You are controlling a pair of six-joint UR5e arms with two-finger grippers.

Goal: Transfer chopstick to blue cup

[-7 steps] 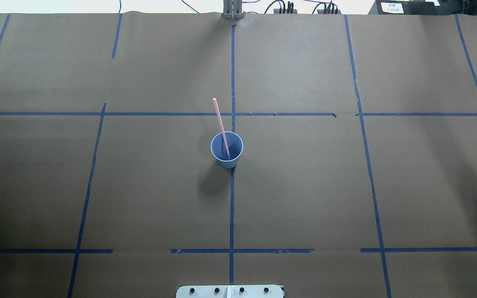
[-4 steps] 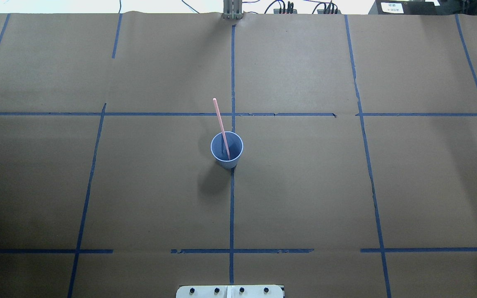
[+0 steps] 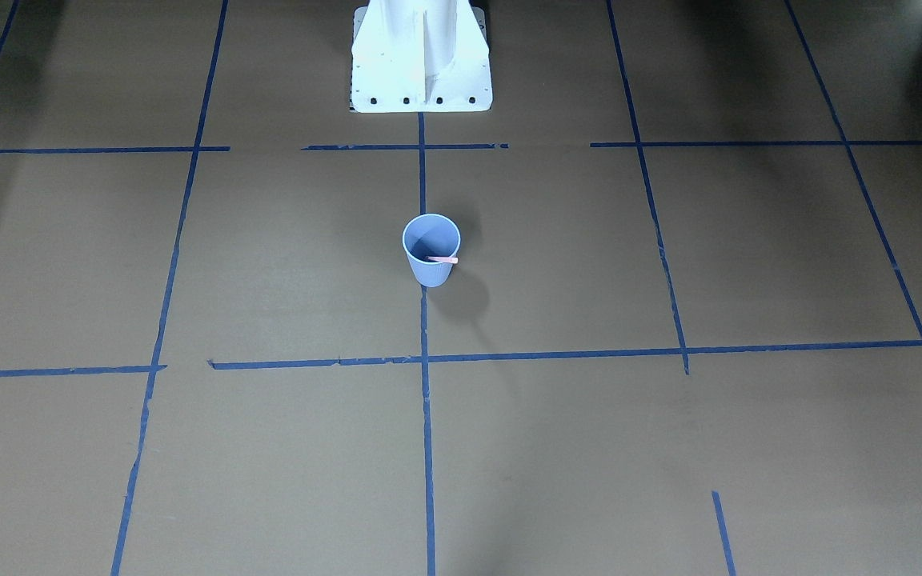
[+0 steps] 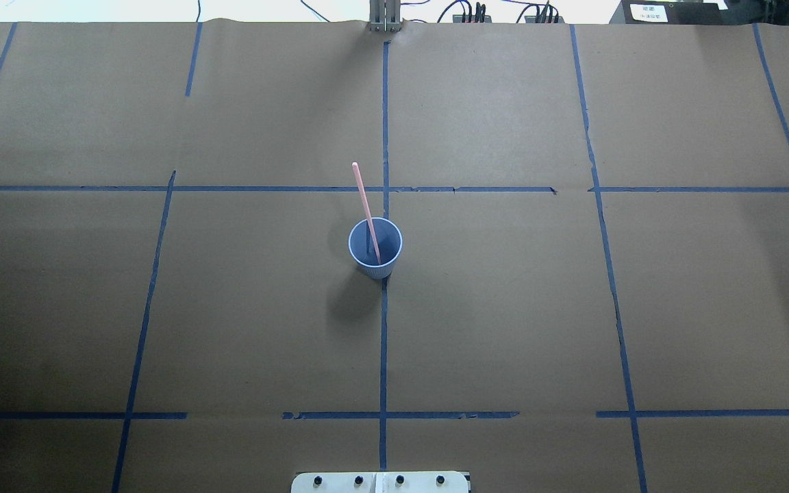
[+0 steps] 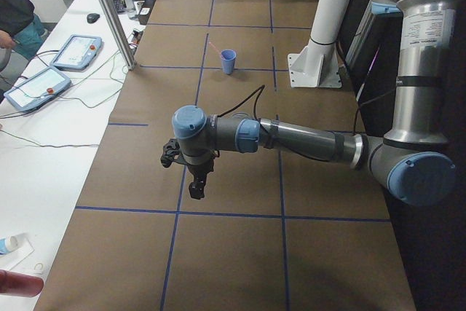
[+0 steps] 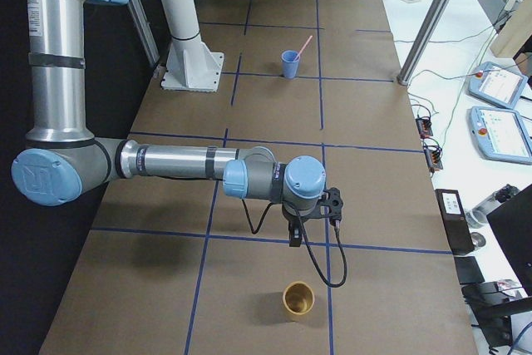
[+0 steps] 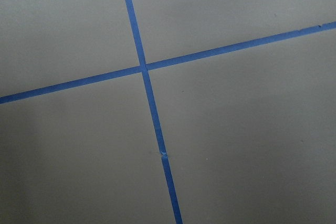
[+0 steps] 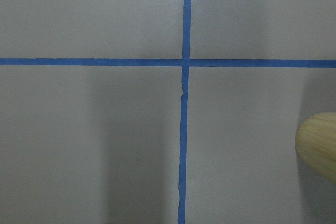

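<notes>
The blue cup [image 4: 375, 263] stands upright at the table's middle on the blue tape line. One pale-pink chopstick [image 4: 363, 195] stands in it and leans out over the far rim. Cup [image 3: 430, 274] and chopstick [image 3: 446, 260] also show in the front-facing view. The left gripper [image 5: 196, 189] shows only in the exterior left view, pointing down over bare paper far from the cup [image 5: 228, 63]. The right gripper [image 6: 295, 235] shows only in the exterior right view, far from the cup [image 6: 289, 66]. I cannot tell whether either is open or shut.
A tan bamboo cup [image 6: 298, 298] stands near the right gripper, and its edge shows in the right wrist view [image 8: 319, 145]. The white robot base [image 3: 421, 64] stands on the near side of the blue cup. Side tables hold teach pendants [image 6: 499, 86] and cables.
</notes>
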